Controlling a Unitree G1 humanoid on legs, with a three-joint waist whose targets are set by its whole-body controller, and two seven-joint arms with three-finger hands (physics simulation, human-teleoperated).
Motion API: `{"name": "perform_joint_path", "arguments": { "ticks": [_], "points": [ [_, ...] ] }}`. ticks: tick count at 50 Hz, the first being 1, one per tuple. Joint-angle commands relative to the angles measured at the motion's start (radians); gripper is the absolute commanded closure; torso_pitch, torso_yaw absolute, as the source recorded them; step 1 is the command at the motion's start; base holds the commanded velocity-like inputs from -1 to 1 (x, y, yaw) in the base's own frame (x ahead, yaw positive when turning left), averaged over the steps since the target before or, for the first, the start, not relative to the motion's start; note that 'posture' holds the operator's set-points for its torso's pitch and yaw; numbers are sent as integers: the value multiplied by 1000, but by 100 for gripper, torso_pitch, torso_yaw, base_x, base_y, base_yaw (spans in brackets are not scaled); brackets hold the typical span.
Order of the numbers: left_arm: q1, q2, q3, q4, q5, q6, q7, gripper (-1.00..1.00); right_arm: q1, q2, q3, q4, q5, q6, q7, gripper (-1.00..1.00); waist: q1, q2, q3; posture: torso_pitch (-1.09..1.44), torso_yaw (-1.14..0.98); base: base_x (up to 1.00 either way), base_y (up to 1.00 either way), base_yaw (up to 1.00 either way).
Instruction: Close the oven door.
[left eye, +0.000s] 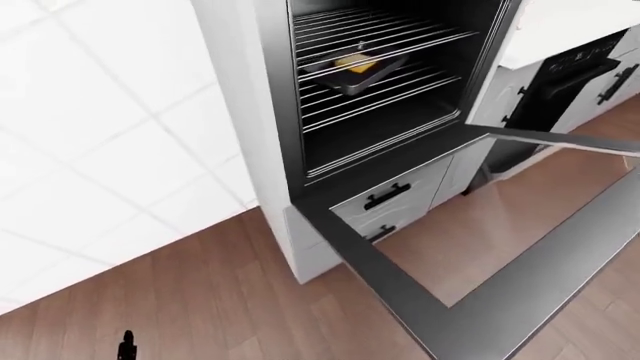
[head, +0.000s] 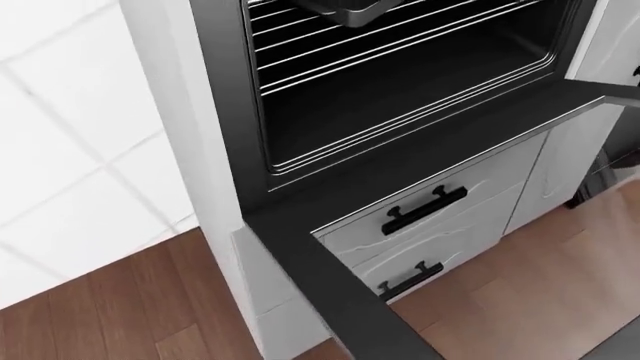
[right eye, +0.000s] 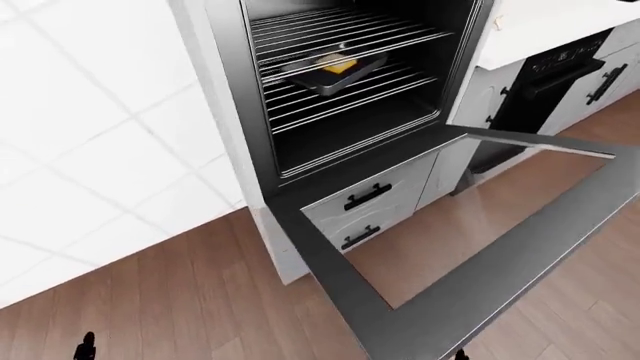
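The oven (left eye: 380, 90) stands open in a tall white cabinet, with dark wire racks inside. On a rack sits a dark baking tray (left eye: 362, 69) holding something yellow. The oven door (right eye: 430, 304) hangs folded down flat, a dark frame around clear glass, reaching toward the bottom right of the eye views. In the head view its left bar (head: 330, 292) runs down to the bottom edge. A small black shape (left eye: 125, 346) at the bottom left may be part of my left hand. A tiny dark tip (right eye: 460, 355) shows at the bottom edge. Neither reveals any fingers.
Two white drawers (head: 425, 214) with black handles sit under the oven, below the open door. A second black appliance (left eye: 570, 79) and white cabinets stand at the right. A white tiled wall (left eye: 100, 150) fills the left. The floor (left eye: 220, 300) is brown wood.
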Motion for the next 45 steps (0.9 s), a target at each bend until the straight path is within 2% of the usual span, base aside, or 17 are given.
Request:
{"name": "perform_joint_path", "arguments": {
  "ticks": [1,6,9,10,11,14,18,20,22,23,24,31,32,35,39,40,45],
  "points": [
    [-9,12,3,-18,-3,-23,4,-100,-6,-30,-11,-22,12,-22,-14,-100,-3,-11,-5,0,0,0,20,0],
    [-9,12,3,-18,-3,-23,3,-100,-6,-30,-12,-22,12,-22,-13,-100,-9,-65,1,0,0,0,20,0],
    [-9,12,3,-18,-3,-23,3,-100,-6,-30,-12,-22,12,-22,-13,-100,-16,-142,-16,0,0,0,21,0],
    [-8,12,3,-18,-3,-23,3,-100,-6,-30,-12,-22,12,-23,-13,-100,-25,-84,-3,0,0,0,21,0],
    [-8,12,3,-18,-3,-24,3,-100,-5,-30,-12,-22,12,-23,-13,-100,-20,-98,-5,0,0,0,21,0],
    [-8,12,2,-18,-3,-24,4,-100,-5,-30,-12,-22,12,-23,-13,-100,-23,-93,-13,0,0,0,21,0],
    [-9,12,2,-18,-3,-23,4,-100,-4,-30,-12,-22,12,-23,-13,-100,-18,-50,-1,0,0,0,21,0],
    [-9,12,2,-18,-2,-24,5,-100,-4,-30,-12,-22,11,-23,-14,-100,-17,-12,-1,0,0,0,21,0],
    [-9,12,3,-18,-3,-23,3,-100,-4,-30,-12,-22,11,-23,-14,-100,-13,57,-16,0,0,0,21,0],
    [-9,12,2,-18,-2,-23,4,-100,-4,-30,-12,-22,11,-23,-14,-100,-12,50,-21,0,0,0,20,0],
    [-9,12,2,-18,-2,-23,4,-100,-4,-30,-11,-22,11,-23,-14,-100,-5,31,-9,0,0,0,20,0],
    [-9,12,2,-18,-1,-24,4,-100,-4,-29,-15,-22,14,-27,-9,-100,-7,-23,-2,0,0,0,19,0],
    [-9,12,2,-18,-1,-24,5,-100,-4,-28,-15,-23,15,-33,-17,-100,-6,-30,13,0,0,0,0,0],
    [-9,12,2,-18,0,-24,5,-100,-5,-28,-14,-22,15,-29,-15,-100,-1,-47,17,0,0,0,0,0],
    [-9,12,2,-18,0,-24,5,-100,-3,-26,-10,-22,7,-39,-20,-100,11,-104,15,0,0,0,0,0],
    [-9,12,2,-18,1,-24,6,-100,-4,-25,-11,-22,6,-45,-27,-100,8,-84,20,0,0,0,0,0],
    [-9,12,2,-18,0,-24,5,-100,1,-20,-20,-23,15,-115,-39,-100,3,-68,0,0,0,0,0,0]
  ]
}}
